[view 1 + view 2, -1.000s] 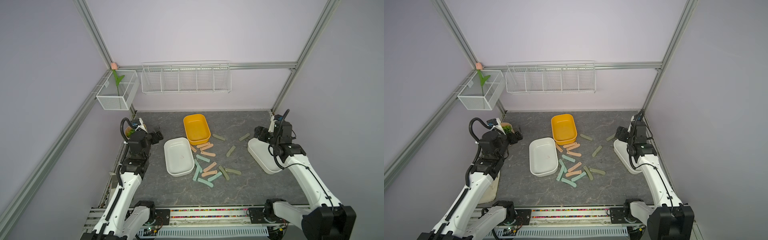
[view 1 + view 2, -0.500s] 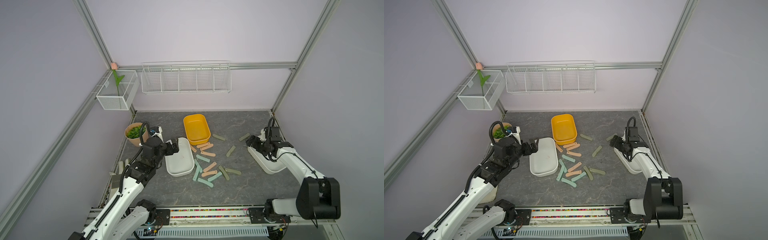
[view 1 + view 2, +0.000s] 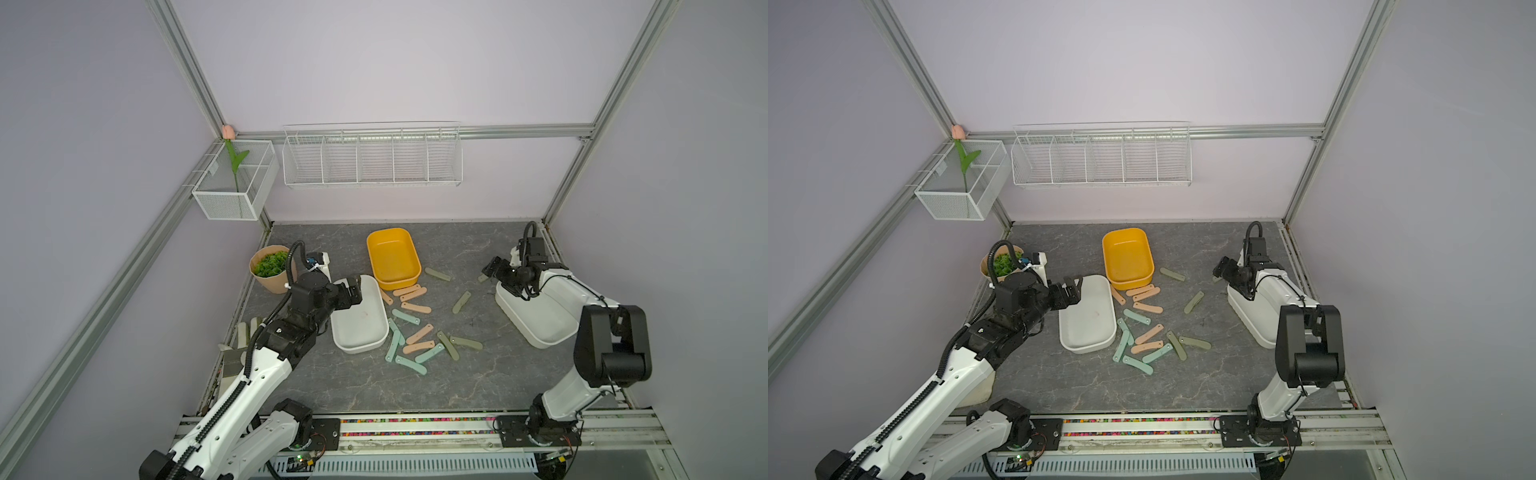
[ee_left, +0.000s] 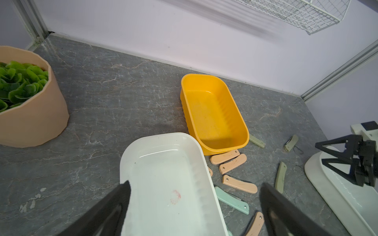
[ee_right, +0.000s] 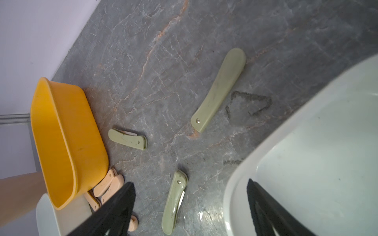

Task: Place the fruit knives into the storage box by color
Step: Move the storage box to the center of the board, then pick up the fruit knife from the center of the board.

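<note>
Several fruit knives lie folded on the grey table between the boxes: peach ones (image 3: 415,307), teal ones (image 3: 411,365) and olive ones (image 3: 461,301). A yellow storage box (image 3: 392,257) stands at the back with nothing in it. A white box (image 3: 359,316) and another white box (image 3: 536,316) are bare inside too. My left gripper (image 3: 353,289) (image 4: 195,186) hangs open over the middle white box's far end. My right gripper (image 3: 491,270) (image 5: 190,183) is open beside the right box's far corner, above an olive knife (image 5: 173,202). Neither holds anything.
A potted green plant (image 3: 272,270) stands at the back left, just behind my left arm. A pale glove (image 3: 245,336) lies along the left edge. A wire rack (image 3: 372,160) and a mesh basket with a tulip (image 3: 235,183) hang on the walls.
My left arm swung from the plant pot over to the middle white box. My right arm folded down low, bringing its gripper toward the olive knives. No knife has moved.
</note>
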`<state>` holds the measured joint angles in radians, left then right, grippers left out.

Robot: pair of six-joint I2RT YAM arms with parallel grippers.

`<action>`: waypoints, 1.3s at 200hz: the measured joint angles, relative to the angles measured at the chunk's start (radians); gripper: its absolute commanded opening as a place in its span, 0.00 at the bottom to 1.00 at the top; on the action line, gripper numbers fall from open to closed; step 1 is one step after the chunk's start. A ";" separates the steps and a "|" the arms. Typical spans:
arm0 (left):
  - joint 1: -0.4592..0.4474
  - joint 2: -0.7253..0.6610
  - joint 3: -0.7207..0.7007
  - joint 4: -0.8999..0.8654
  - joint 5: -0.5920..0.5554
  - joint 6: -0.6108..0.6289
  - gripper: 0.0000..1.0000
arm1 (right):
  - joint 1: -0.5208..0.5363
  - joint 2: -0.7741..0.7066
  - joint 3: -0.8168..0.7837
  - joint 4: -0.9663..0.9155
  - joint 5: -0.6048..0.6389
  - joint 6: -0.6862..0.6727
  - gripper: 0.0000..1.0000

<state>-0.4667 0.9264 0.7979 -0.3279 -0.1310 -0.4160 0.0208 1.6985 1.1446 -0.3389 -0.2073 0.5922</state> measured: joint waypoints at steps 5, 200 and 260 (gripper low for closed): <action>0.000 0.003 0.000 0.002 0.002 0.000 0.99 | -0.001 0.015 0.017 0.001 0.000 0.003 0.89; -0.008 0.040 0.001 0.011 0.045 -0.021 0.99 | 0.224 -0.315 -0.103 -0.029 0.051 -0.043 0.90; -0.019 0.042 0.001 0.007 0.078 -0.037 0.99 | 0.356 -0.291 -0.202 -0.114 0.198 -0.069 0.96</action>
<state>-0.4858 0.9688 0.7986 -0.3210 -0.0532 -0.4530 0.3767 1.4071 0.9424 -0.4530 -0.0093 0.5228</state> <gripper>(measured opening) 0.993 0.943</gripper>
